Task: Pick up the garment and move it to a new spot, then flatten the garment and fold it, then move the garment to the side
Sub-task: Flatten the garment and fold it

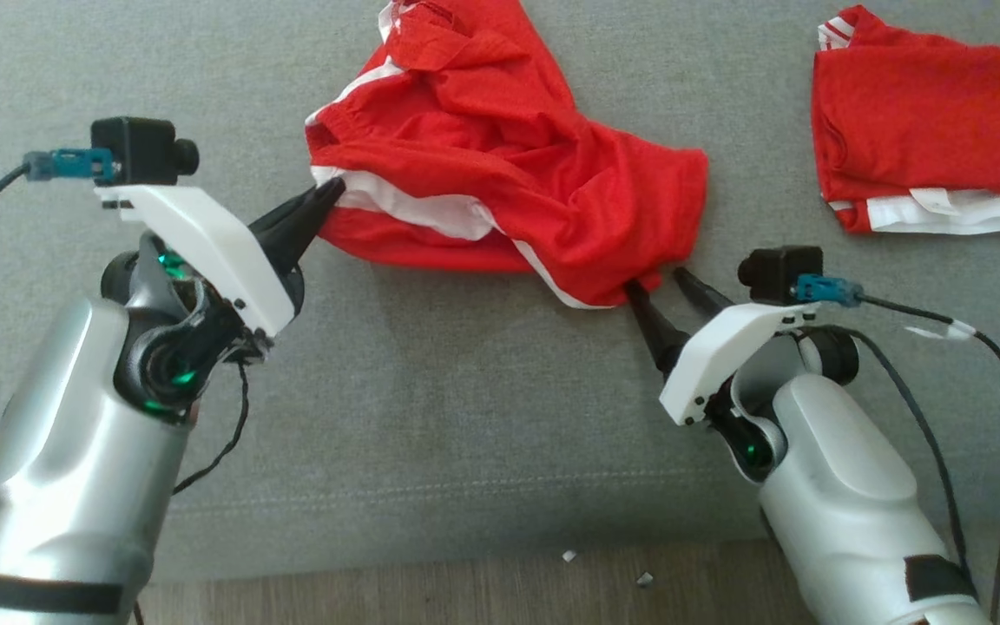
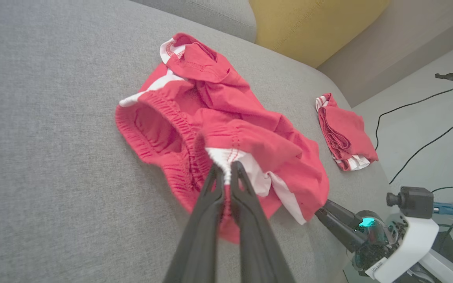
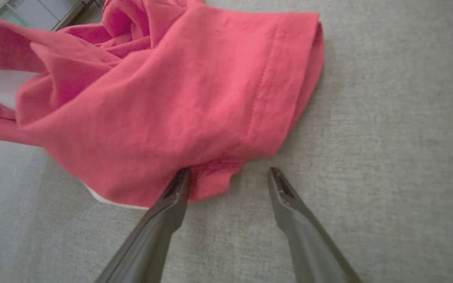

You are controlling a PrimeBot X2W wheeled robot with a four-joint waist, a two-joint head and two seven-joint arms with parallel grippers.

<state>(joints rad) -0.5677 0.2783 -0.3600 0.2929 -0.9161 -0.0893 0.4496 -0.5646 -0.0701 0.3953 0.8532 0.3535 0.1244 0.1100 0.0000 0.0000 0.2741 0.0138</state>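
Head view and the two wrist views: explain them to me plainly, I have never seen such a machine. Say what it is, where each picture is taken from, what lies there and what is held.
This is a robot with two arms, each ending in a hand of two long dark fingers. The head view looks down from a camera on its head. Each wrist view looks along that arm's own fingers. On the grey cushion lies a crumpled red garment with white trim. Off to the right lies a second red garment, folded. The left hand is shut on the crumpled garment's white-trimmed edge. The right hand is open at that garment's lower corner: one finger is at the hem and the other stands over bare cushion, so it holds nothing.
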